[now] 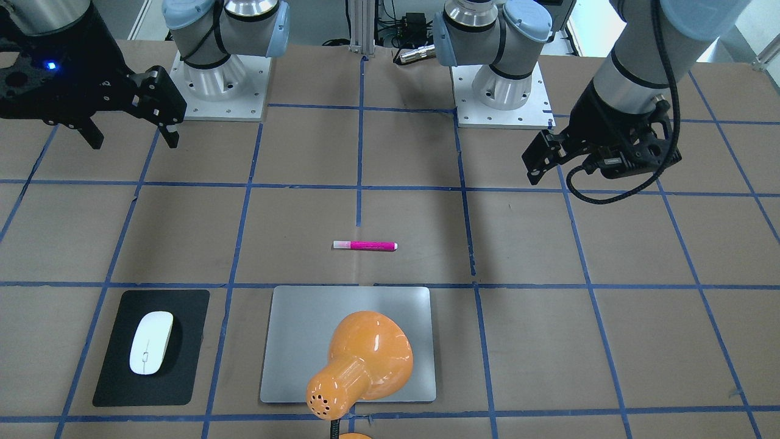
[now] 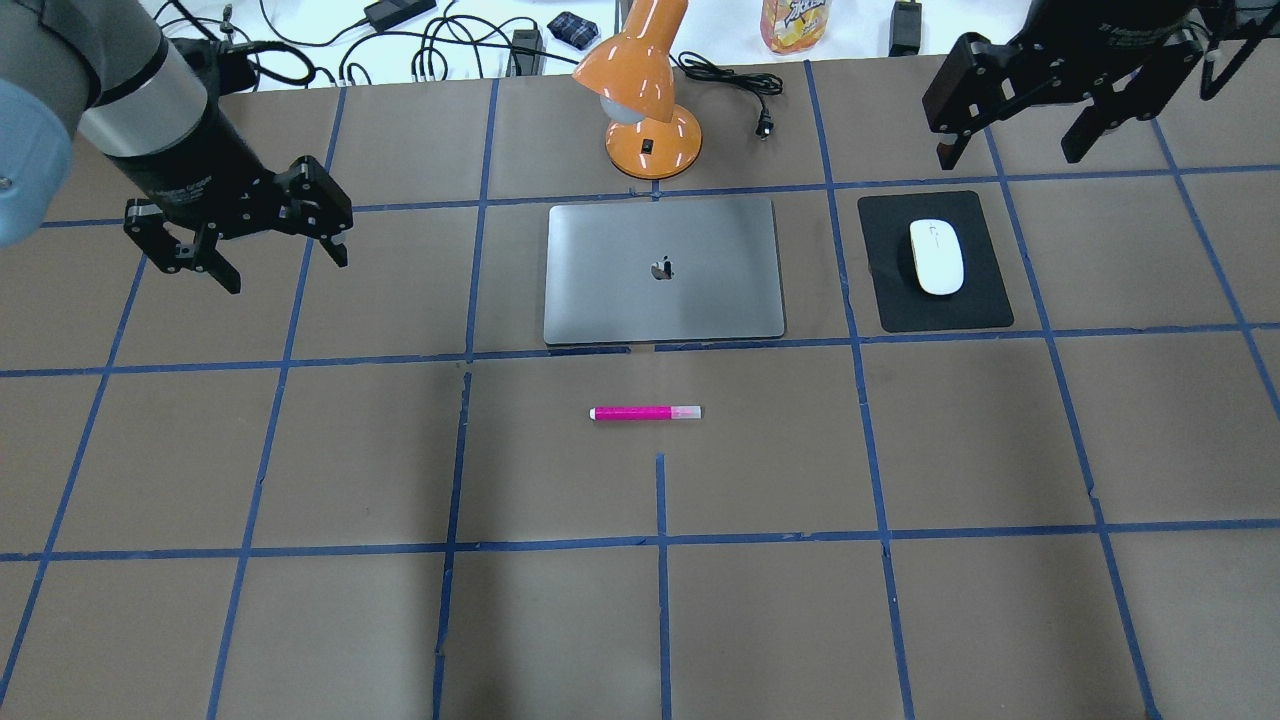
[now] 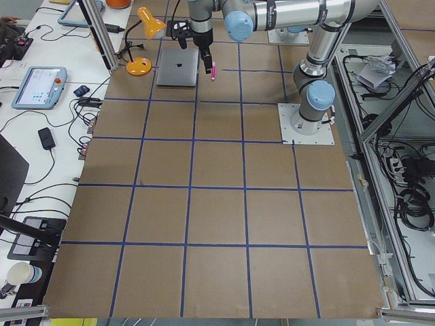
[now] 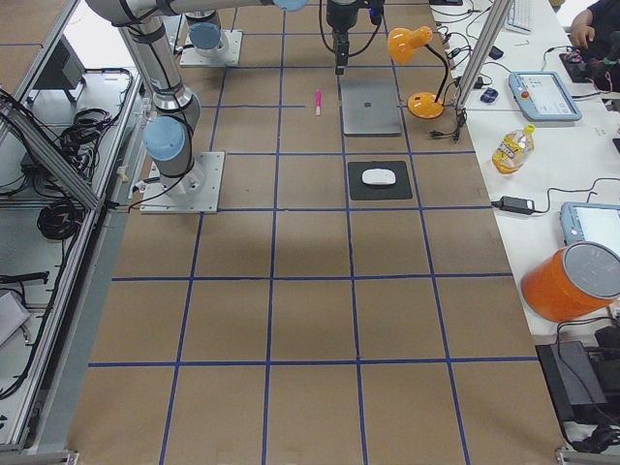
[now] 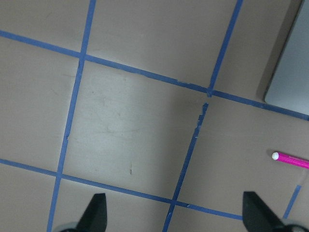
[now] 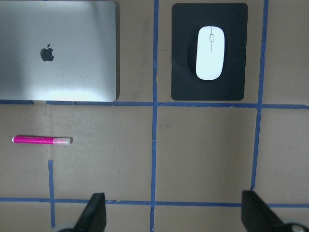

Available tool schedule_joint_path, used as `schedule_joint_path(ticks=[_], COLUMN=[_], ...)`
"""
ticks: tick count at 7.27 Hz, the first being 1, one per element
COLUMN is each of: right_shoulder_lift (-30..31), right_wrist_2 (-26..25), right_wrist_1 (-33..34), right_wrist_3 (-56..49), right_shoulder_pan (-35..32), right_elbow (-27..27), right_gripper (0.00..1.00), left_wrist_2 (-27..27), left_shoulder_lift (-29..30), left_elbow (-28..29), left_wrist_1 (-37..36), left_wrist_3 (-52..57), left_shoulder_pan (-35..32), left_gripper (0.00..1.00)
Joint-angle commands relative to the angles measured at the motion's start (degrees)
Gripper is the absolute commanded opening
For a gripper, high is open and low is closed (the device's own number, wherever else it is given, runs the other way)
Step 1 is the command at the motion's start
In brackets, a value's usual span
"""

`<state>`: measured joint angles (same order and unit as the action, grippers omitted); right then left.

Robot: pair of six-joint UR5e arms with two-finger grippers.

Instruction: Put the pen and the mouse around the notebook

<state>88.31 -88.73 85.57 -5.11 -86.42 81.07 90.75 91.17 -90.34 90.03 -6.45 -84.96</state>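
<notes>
The silver-grey notebook lies shut at the table's far middle. The magenta pen lies flat on the brown surface just in front of it, apart from it; it also shows in the front view as the pen. The white mouse rests on a black pad right of the notebook. My left gripper hangs open and empty above the table, left of the notebook. My right gripper hovers open and empty beyond the mouse. In the right wrist view, the mouse, pen and notebook all lie below.
An orange desk lamp stands behind the notebook, its head leaning over the far edge. The black mouse pad lies flat under the mouse. Cables and a bottle sit on the white bench beyond. Arm bases stand on the robot's side.
</notes>
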Motion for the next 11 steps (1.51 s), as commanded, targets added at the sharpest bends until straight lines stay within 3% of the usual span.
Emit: schedule_joint_path(ticks=[1,11], right_shoulder_lift=[-0.33,-0.59], right_wrist_2=[-0.03,-0.03], right_wrist_1=[2.24,2.32], right_wrist_3=[1.93,3.35], right_shoulder_pan=[-0.50,-1.82], right_elbow=[0.23,0.49], right_gripper=[1.00,1.00], left_wrist_2=[2.24,-0.67], left_shoulder_lift=[1.81,-0.12], left_elbow=[4.81,3.76], left_wrist_1=[0.23,-1.96], left_wrist_3=[0.21,4.70], left_shoulder_pan=[-3.72,-3.46], left_gripper=[1.00,1.00])
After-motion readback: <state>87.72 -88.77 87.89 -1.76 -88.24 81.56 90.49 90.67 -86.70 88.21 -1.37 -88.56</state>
